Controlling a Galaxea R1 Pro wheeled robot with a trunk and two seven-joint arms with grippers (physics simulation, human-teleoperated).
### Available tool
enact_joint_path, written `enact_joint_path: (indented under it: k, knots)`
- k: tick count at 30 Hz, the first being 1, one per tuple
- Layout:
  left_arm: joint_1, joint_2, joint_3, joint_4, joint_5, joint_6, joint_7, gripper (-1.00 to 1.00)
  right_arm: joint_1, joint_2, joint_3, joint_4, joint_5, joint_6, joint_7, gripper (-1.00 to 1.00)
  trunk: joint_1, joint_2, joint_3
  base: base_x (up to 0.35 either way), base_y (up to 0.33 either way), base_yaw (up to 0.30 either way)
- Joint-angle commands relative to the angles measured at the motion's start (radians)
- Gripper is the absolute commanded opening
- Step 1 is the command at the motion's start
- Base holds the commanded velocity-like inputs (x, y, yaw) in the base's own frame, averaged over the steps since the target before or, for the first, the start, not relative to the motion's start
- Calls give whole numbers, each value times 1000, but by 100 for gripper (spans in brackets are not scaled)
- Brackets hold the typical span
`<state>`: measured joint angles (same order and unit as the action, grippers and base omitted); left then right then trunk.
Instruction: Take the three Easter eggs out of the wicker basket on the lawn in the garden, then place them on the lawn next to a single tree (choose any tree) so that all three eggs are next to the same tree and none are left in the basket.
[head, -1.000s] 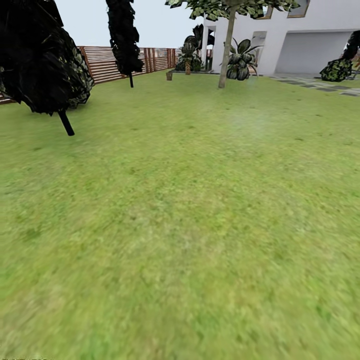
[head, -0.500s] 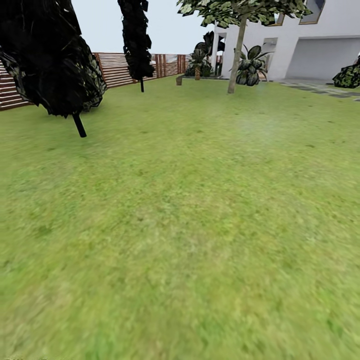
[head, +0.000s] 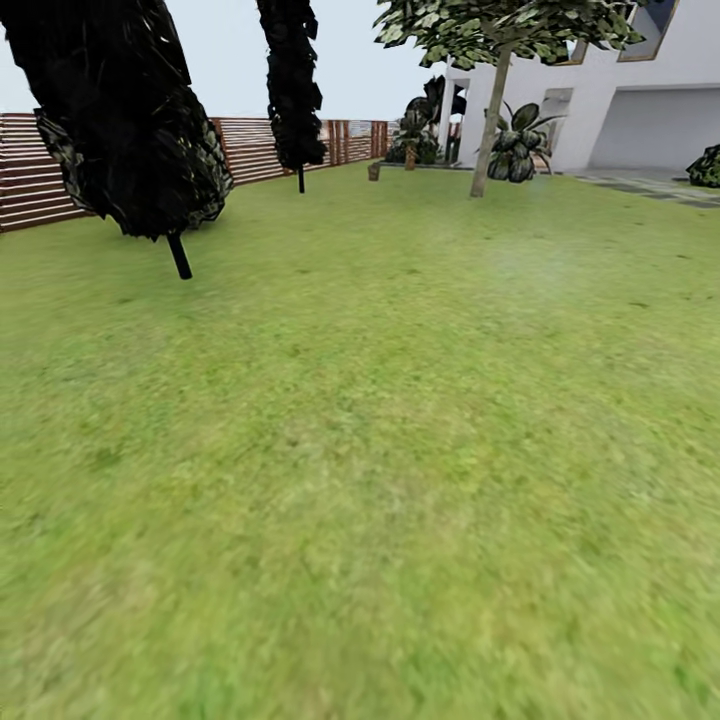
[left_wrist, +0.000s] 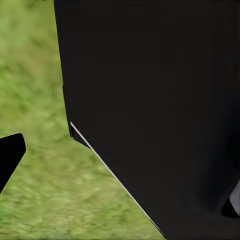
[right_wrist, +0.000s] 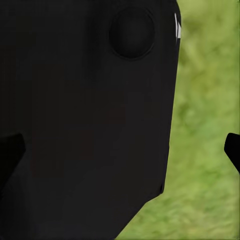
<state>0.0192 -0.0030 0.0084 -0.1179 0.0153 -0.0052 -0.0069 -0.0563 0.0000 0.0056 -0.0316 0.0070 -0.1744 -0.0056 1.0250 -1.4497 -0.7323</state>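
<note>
Green lawn (head: 380, 450) filled most of the head view, ringed at the far left by a slatted wooden fence (head: 250, 148). Two dark-leaved thin-trunked trees (head: 130, 120) stood near it; a pale-trunked tree (head: 492, 125) rose farther back beside a white house (head: 640, 100). A small brown object (head: 374, 172), too distant to identify, sat near the fence. Black robot body (left_wrist: 160, 100) blocked both wrist views, so I could not tell the jaws' state.

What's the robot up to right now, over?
Turning slightly left on the lawn. Small brown thing, maybe the wicker basket, far ahead beside the pale-trunked tree. Gripper state can't be told. Path open.
</note>
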Motion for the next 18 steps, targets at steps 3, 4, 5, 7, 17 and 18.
enact_joint_path:
  k: [3, 4, 5, 7, 17, 18]
  knots:
    - [1, 0, 1, -2, 2, 0, -1, 100, 0, 0, 0, 1, 1, -3, -1, 100, 0, 0, 4, 0, 0, 41]
    - [1, 0, 1, -2, 2, 0, -1, 100, 0, 0, 0, 1, 1, -3, -1, 100, 0, 0, 6, 0, 0, 16]
    - [1, 0, 1, -2, 2, 0, -1, 100, 0, 0, 0, 1, 1, -3, -1, 100, 0, 0, 7, 0, 0, 10]
    - [1, 0, 1, -2, 2, 0, -1, 100, 0, 0, 0, 1, 1, -4, -1, 100, 0, 0, 10, 0, 0, 5]
    - [1, 0, 1, -2, 2, 0, -1, 100, 0, 0, 0, 1, 1, -4, -1, 100, 0, 0, 26, 0, 0, 0]
    - [1, 0, 1, -2, 2, 0, -1, 100, 0, 0, 0, 1, 1, -4, -1, 100, 0, 0, 27, 0, 0, -4]
